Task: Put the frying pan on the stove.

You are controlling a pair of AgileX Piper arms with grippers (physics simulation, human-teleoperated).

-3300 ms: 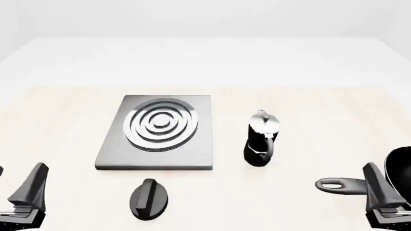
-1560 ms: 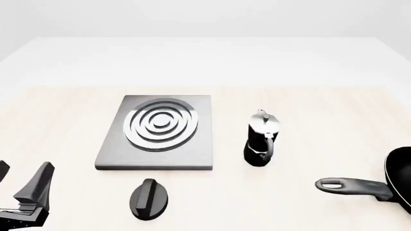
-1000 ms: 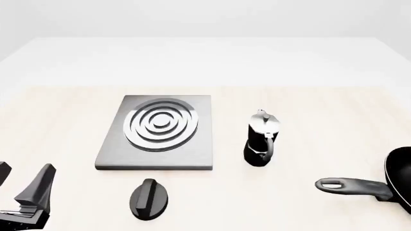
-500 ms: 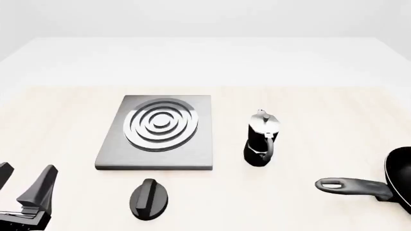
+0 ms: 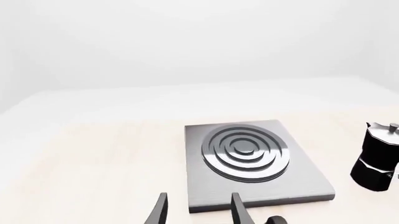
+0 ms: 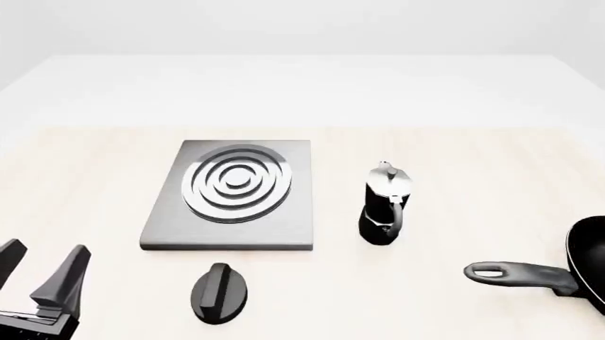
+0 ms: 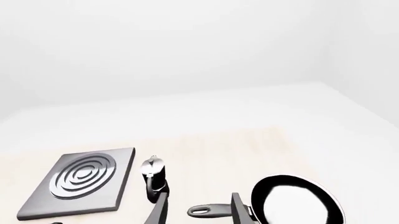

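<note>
The frying pan point(image 6: 584, 268) lies at the table's near right edge, partly cut off in the front view, its long handle point(image 6: 515, 273) pointing left. In the right wrist view the frying pan point(image 7: 296, 202) shows a pale glossy inside. My right gripper point(image 7: 199, 212) is open and well back from it, out of the front view. The stove point(image 6: 232, 193) sits left of centre with nothing on its burner. My left gripper point(image 6: 38, 270) is open at the near left corner, holding nothing. The stove point(image 5: 248, 159) lies ahead of the left gripper point(image 5: 198, 213).
A black moka pot point(image 6: 386, 205) with a silver lid stands between the stove and the pan. A small black oval knob point(image 6: 219, 292) lies just in front of the stove. The moka pot point(image 7: 154, 180) stands beside the pan handle point(image 7: 209, 211).
The right gripper has left the front view, uncovering the pan's handle. The left gripper has drifted slightly right. Pan, stove, pot and knob have not moved.
</note>
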